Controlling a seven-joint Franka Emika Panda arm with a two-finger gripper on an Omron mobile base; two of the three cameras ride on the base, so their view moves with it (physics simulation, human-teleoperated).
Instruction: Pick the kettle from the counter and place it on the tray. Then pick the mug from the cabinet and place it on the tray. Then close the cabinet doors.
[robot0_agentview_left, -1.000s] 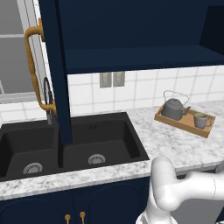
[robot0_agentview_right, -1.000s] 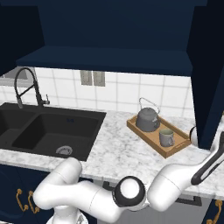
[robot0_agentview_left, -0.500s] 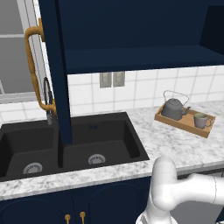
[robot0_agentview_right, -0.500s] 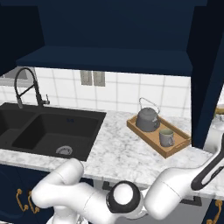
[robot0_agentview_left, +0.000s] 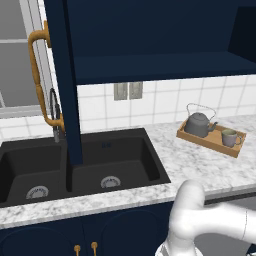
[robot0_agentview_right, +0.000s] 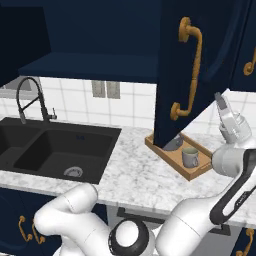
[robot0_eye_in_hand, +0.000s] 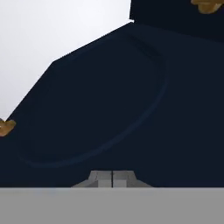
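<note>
Kettle (robot0_agentview_left: 199, 124) and mug (robot0_agentview_left: 229, 137): both on the tray (robot0_agentview_left: 209, 141) on the tabletop (robot0_agentview_left: 200, 167); these steps appear complete. Cabinet doors: right door (robot0_agentview_right: 192, 75) partly swung, left door (robot0_agentview_left: 62, 80) wide open; closing remains. Gripper (robot0_eye_in_hand: 112, 176): jaws shut, empty, close against the right door's panel.

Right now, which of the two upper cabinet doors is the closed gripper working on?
The right-hand cabinet door, hanging partly open in front of the tray in the right base view. The gripper points at its oval-moulded panel up close; the left door stands over the sink.
</note>
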